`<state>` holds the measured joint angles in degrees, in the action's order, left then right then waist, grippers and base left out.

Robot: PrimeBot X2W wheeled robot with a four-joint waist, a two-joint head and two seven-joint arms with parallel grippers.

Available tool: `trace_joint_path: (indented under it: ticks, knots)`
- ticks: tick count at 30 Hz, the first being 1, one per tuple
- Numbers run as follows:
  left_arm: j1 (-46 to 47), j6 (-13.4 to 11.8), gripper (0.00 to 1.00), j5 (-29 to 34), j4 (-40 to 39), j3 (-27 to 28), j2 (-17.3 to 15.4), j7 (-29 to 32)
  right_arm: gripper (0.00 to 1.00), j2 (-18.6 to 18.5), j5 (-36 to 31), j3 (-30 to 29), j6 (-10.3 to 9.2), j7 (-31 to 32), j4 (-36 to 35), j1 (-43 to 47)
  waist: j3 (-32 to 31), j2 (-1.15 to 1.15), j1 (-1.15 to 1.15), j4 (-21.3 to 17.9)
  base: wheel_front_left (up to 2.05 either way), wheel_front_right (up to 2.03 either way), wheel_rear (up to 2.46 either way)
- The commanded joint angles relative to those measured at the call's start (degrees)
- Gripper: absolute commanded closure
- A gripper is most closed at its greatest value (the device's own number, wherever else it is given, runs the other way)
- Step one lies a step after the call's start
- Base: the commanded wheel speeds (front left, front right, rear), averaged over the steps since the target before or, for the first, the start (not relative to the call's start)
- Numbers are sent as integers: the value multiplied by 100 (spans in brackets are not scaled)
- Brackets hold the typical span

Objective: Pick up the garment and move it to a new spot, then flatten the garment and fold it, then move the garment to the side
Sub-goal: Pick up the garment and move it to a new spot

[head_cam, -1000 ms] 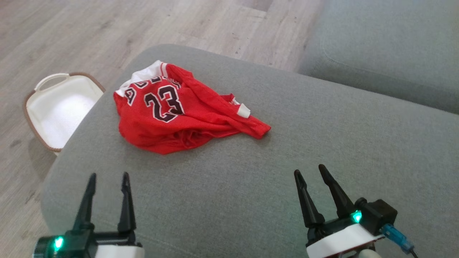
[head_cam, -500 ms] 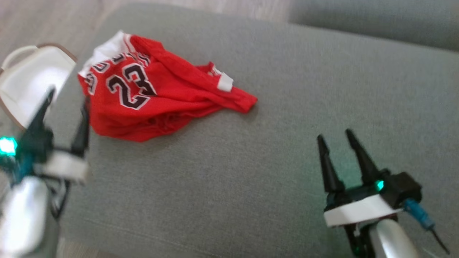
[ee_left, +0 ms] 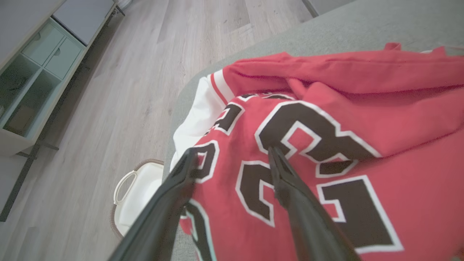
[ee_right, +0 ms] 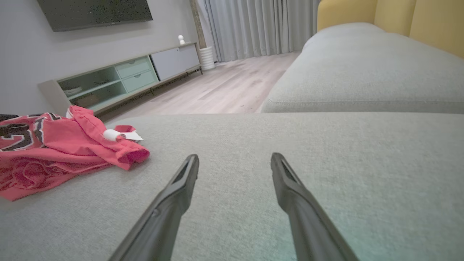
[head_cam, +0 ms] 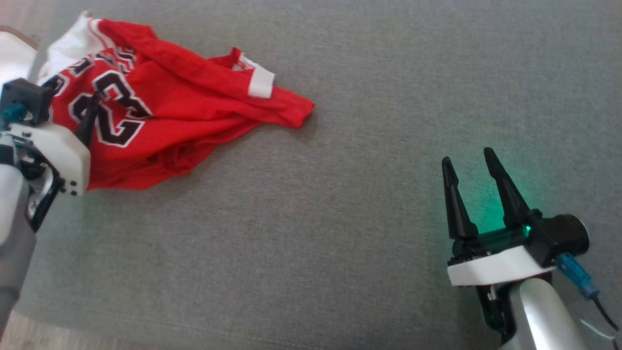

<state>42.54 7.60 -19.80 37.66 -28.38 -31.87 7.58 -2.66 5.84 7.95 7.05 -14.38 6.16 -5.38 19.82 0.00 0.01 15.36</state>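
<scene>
The garment is a crumpled red jersey with a black "23", lying at the far left of the grey sofa cushion. My left gripper hovers over its left part, open. In the left wrist view the garment lies under the left gripper, whose two fingers straddle the printed numbers with nothing pinched. My right gripper stands open above bare cushion, well to the right of the garment. The right wrist view has the right gripper open and the garment far to its left.
A white basket stands on the wood floor just past the cushion's left edge. Beyond the cushion lie a second grey cushion and a low cabinet along the wall.
The head camera has tilted down, shifting the whole picture. My left gripper has reached forward over the jersey's numbered part. The right gripper has moved forward a little. The garment lies as before.
</scene>
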Motion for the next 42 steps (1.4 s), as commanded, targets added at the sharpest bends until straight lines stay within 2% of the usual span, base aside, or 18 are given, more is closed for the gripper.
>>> trace_joint_path:
  ticks: [1,6,7,8,16,20,24,29,34,42]
  knots:
    - [354,-12,0,-158,107,81,-402,30,0,-21,-69,130,44,-62,-210,-113,134,0,-1,-130,0,0,0]
    - [610,-12,0,-679,725,-319,-354,175,0,-21,-95,80,44,-62,-242,-128,203,0,-1,-203,0,0,0]
    - [657,-12,75,-768,806,-359,-341,140,0,-21,-94,77,44,-62,-244,-129,204,0,-1,-210,0,0,0]
    - [707,-12,100,-833,881,-372,-336,57,0,-21,-90,75,44,-62,-243,-129,198,0,-1,-216,0,0,0]
    - [1443,-140,100,-731,1150,-159,-461,-1516,0,-21,68,118,44,-62,-148,-88,-198,0,-1,-239,0,0,0]
    - [1680,-214,100,-638,994,-110,-535,-1899,0,-21,168,119,44,-62,-131,-49,-429,0,-1,-256,0,0,0]
    - [1899,-346,100,-533,520,-29,-638,-2123,0,-21,318,146,44,-62,-93,-2,-730,0,-1,-318,0,0,0]
    - [1870,-440,100,-497,-270,-21,-706,-2131,0,-21,520,214,44,-62,-41,66,-1077,0,-1,-473,0,0,0]
    - [1666,-536,100,-584,-1218,-98,-679,-1751,0,-21,654,323,44,-62,-40,27,-1245,0,-1,-768,0,0,0]
    - [1284,-936,100,-724,-2815,-366,-283,-1000,0,-21,819,444,44,-62,-107,-135,-1270,0,-1,-1546,0,0,0]
